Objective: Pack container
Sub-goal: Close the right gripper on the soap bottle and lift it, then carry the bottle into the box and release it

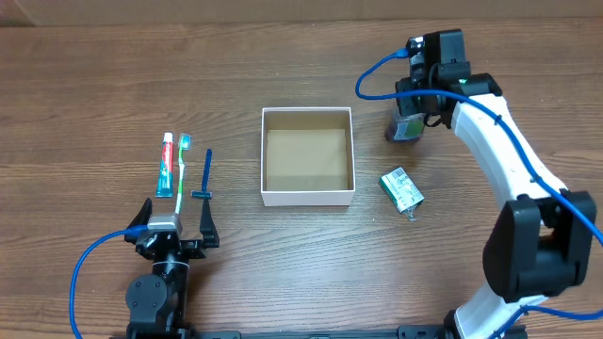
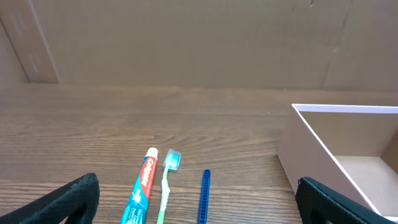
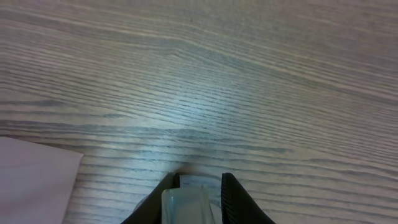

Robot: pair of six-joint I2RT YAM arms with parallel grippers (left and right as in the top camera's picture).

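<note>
**Overhead view.** The container [image 1: 307, 195] sits at the middle of the wooden surface [image 1: 113, 85], square to the camera. It is a shallow, open-topped square box with thin white walls and a plain brown cardboard floor. Nothing lies inside it.

Left of it, well apart, three items lie side by side: a toothpaste tube [image 1: 167, 166], a toothbrush [image 1: 182, 168] and a blue razor [image 1: 204, 175]. The left fingers [image 1: 207, 228] are spread wide, just short of the near ends of these items, and hold nothing.

The right fingers [image 1: 415, 111] are beyond the container's far right corner. They point down at a small dark item [image 1: 406, 129] standing on the surface. A green packet [image 1: 402, 187] lies right of the container, near its front corner and clear of the wall.

**Left wrist view.** The left fingers [image 2: 74, 199] show at both lower corners, far apart and open. Between them lie the toothpaste tube [image 2: 143, 190], the toothbrush [image 2: 166, 183] and the razor [image 2: 204, 196]. The container [image 2: 311, 140] is on the right. The outer face of its white left wall is seen, slanting away, with a strip of the brown floor beyond.

**Right wrist view.** The right fingers [image 3: 239, 202] are drawn close together. A pale, translucent part of the small item [image 3: 186, 202] lies between them, touching both. A white patch shows at the lower left corner; I cannot tell what it is.
</note>
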